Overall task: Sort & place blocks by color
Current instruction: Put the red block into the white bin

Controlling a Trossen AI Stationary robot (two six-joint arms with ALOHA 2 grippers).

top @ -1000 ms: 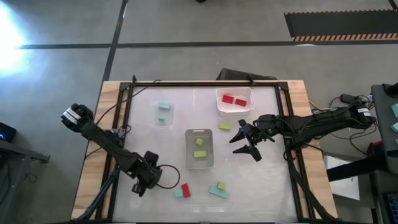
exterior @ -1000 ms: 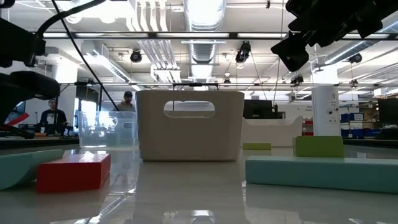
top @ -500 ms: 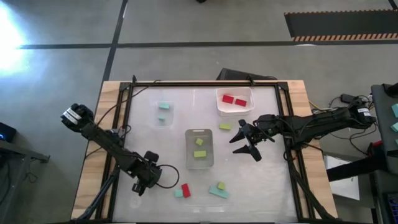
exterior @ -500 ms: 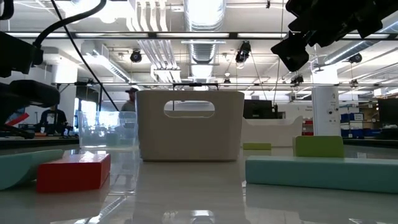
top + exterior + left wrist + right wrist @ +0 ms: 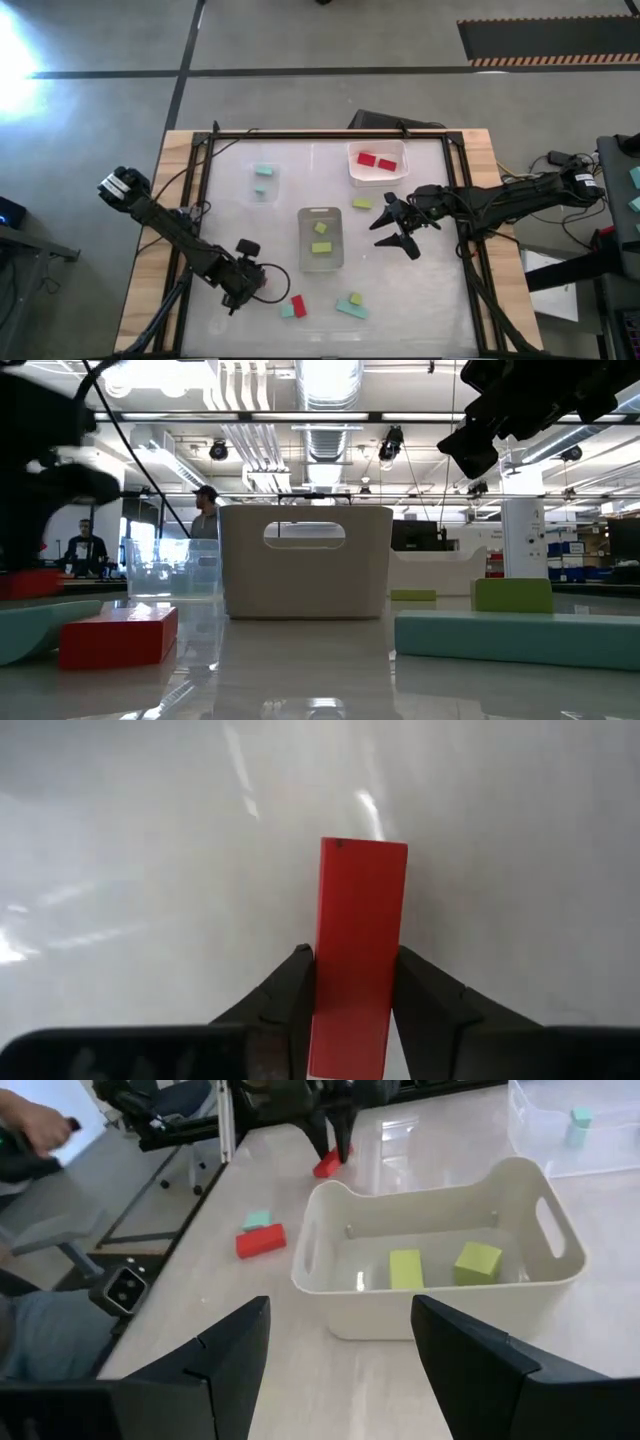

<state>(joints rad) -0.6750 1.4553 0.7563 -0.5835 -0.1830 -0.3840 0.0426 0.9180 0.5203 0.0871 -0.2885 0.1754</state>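
Left gripper (image 5: 352, 1010) is low over the near-left part of the bench (image 5: 420, 300), fingers (image 5: 285, 995) clamped on both long sides of a red block (image 5: 358, 945). In the left wrist view the block sticks out forward past the fingertips. From the right wrist view that same block hangs from the fingers with its lower end at or just above the bench; can't tell if it touches.

Right gripper (image 5: 398, 229) hovers over the right-centre of the bench, fingers (image 5: 225, 1355) spread wide, holding nothing.

Where the blocks are:
- Centre white bin (image 5: 321, 240): two yellow-green blocks (image 5: 320, 228) inside.
- Far-right white bin (image 5: 377, 164): two red blocks (image 5: 367, 159) inside.
- Clear bin (image 5: 262, 180), far left: two teal blocks (image 5: 263, 171).
- Loose near the front edge: second red block (image 5: 298, 306) with a small teal block (image 5: 286, 311) touching it, both just right of the left gripper.
- Further right at the front: a long teal block (image 5: 351, 310) with a small yellow-green block (image 5: 355, 298) just beside it.
- One more yellow-green block (image 5: 361, 203) lies loose between the two white bins, near the right gripper.
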